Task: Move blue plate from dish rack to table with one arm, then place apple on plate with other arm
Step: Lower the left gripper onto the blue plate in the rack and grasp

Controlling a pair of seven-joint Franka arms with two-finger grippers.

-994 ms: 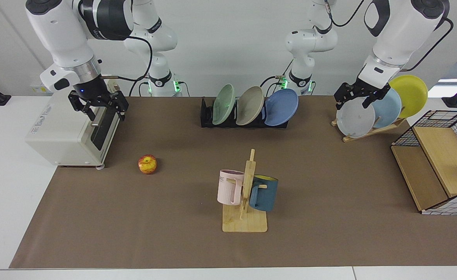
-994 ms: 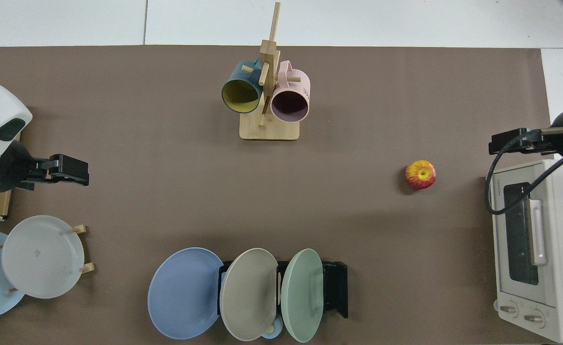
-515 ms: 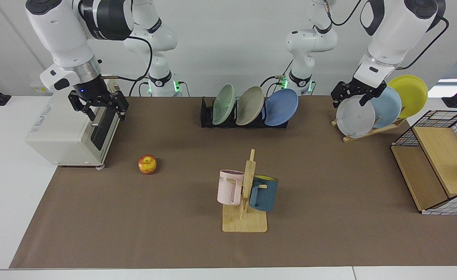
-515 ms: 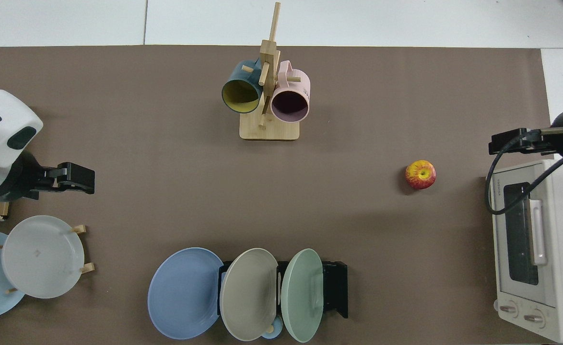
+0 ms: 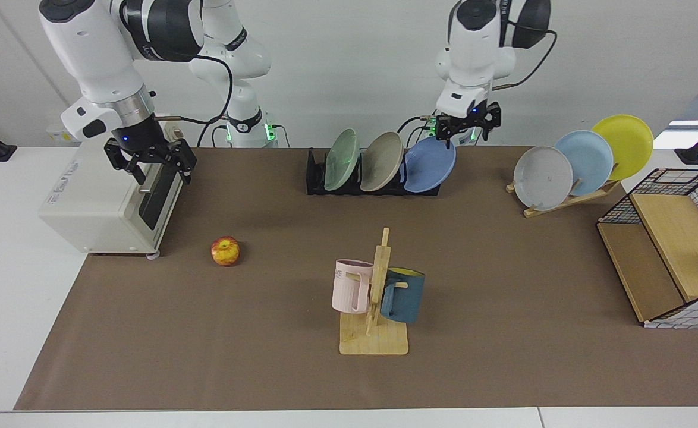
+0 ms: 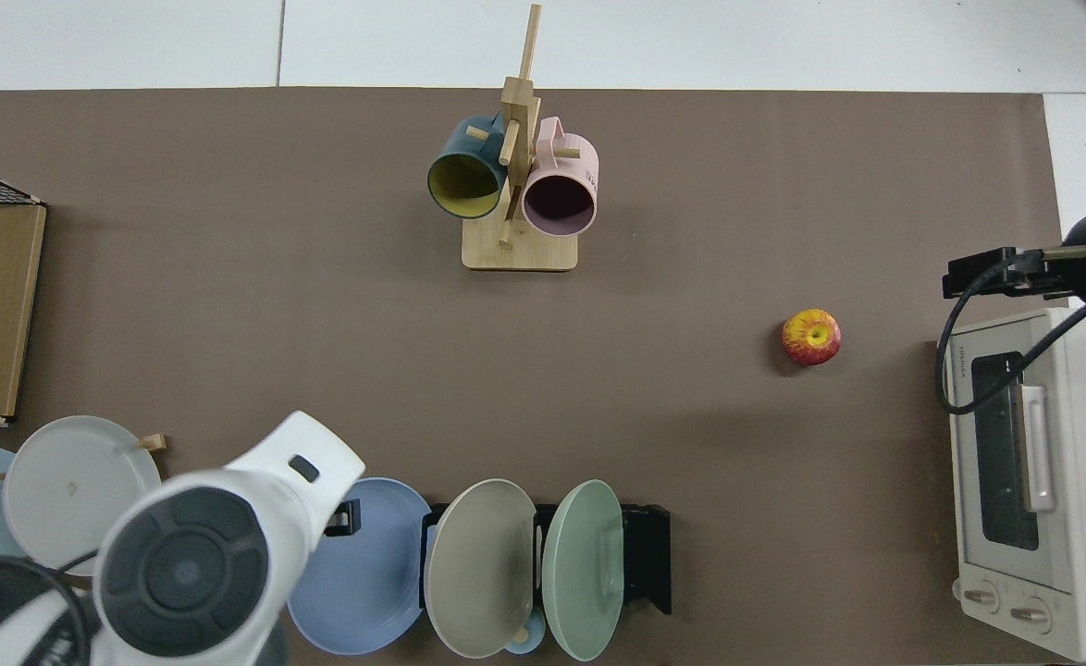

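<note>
While left gripper hovers above, blue plate (matte periwinkle) leans in dish rack.

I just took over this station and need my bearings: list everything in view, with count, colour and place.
blue plate: 1, medium blue, end slot of the dish rack, under the left gripper
dish rack: 1, black, far side of the mat
other racked plates: 2, beige and green, same rack
apple: 1, yellow-red, on the mat near the toaster oven
toaster oven: 1, white, table end by the right arm
mug stand: 1, wooden, mid-mat, holding a pink mug and a dark blue mug
wooden plate rack: 1, holding grey, pale blue and yellow plates
wire-and-wood shelf: 1, table end by the left arm
table: 1, white with brown mat
left gripper: open, just above the blue plate's rim
right gripper: open, waiting over the toaster oven
</note>
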